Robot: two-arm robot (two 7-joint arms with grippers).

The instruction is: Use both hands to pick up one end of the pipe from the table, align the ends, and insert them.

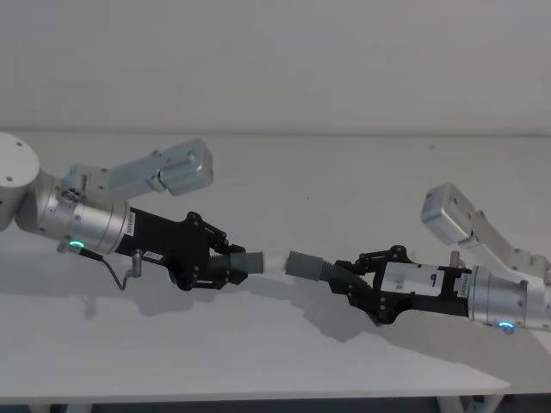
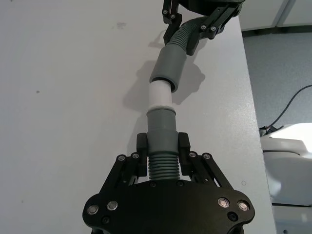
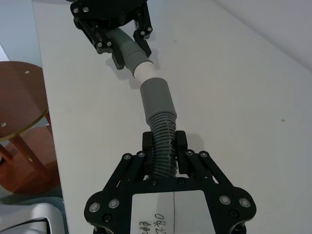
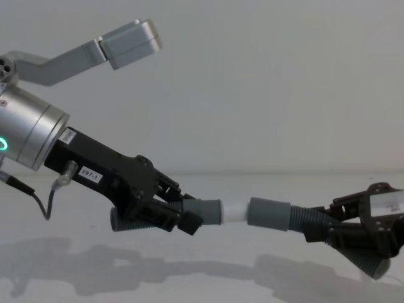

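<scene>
White table (image 1: 284,172), spanning the head view beneath both arms; its near edge runs along the bottom of that view, and in the right wrist view a brown round stool (image 3: 19,122) stands on the floor beyond its side edge.

Left arm (image 1: 82,225), silver with a green glowing ring, reaching in from the left above the table. Right arm (image 1: 508,303), silver, reaching in from the right, lower in the head view.

Left gripper (image 1: 225,262), black, its fingers closed on the ribbed part of the left hose piece (image 2: 162,146); the left wrist view shows the two fingers (image 2: 142,146) pressed against either side of the ribs just behind the cuff. Right gripper (image 1: 357,280), black, with a white label on its body, its fingers likewise closed on the ribbed part of the right hose piece (image 3: 163,146), gripping it from both sides.

Both hose pieces are held off the table, casting shadows on it, and point toward each other between the two grippers, roughly in line. In the chest view the two lie nearly level end to end.

Left cuff (image 4: 205,210), smooth grey, ending in a short white tip (image 4: 235,211). Right cuff (image 4: 268,214), smooth grey, wider, with an open mouth facing the tip. In the chest and left wrist views the white tip reaches the mouth of the right cuff, with most of its white length exposed between the two grey cuffs; how far it has entered cannot be told.
</scene>
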